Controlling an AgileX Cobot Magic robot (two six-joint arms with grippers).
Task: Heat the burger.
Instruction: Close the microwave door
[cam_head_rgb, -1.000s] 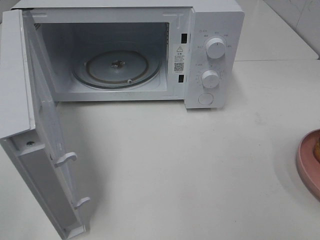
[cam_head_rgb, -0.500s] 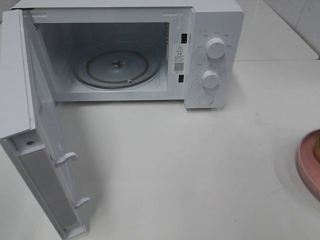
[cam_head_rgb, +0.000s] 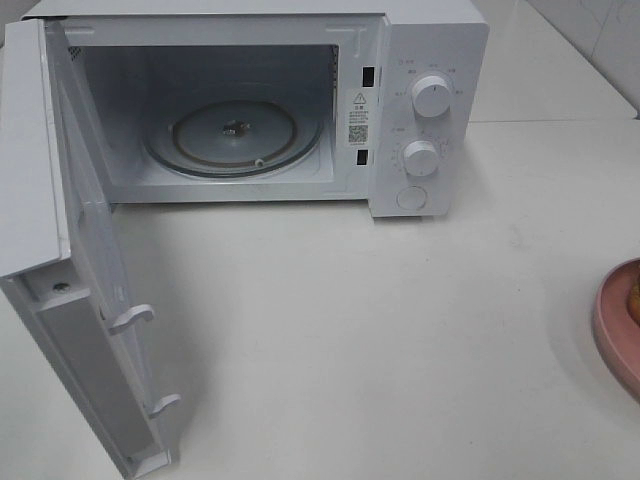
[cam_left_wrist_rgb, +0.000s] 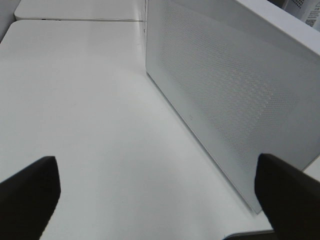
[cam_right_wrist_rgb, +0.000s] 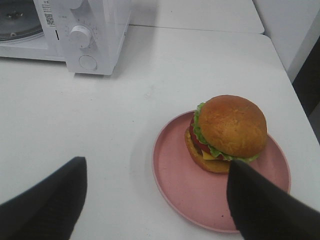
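Exterior high view takes in a white table (cam_head_rgb: 400, 340) with a white microwave (cam_head_rgb: 430, 40) at its far side. The microwave's door (cam_head_rgb: 95, 300) is swung wide toward the left of the scene, so the cavity stands exposed and the glass turntable (cam_head_rgb: 235, 135) inside is bare. Two dials (cam_head_rgb: 431, 96) and a round button sit on the control panel to the right of the cavity. At the far right edge of this view only a sliver of the pink plate (cam_head_rgb: 612, 325) shows.

Right wrist view gives the plate in full (cam_right_wrist_rgb: 190, 200), resting on the table well apart from the microwave, and the burger (cam_right_wrist_rgb: 227, 131) sits on it, upright, toward the far rim. The right gripper (cam_right_wrist_rgb: 155, 200) hangs above the near edge of the plate with its fingers spread wide, gripping nothing and not touching the burger. The left gripper (cam_left_wrist_rgb: 157, 192) is likewise spread apart and empty, hovering over bare table beside the perforated face of the open door (cam_left_wrist_rgb: 230, 95).

Judging progress: the door is already open and the oven is ready to receive food, which looks like the first step done. Nearly everything else remains: grasping the burger or its plate, carrying it onto the turntable, closing the door, and setting the dials.
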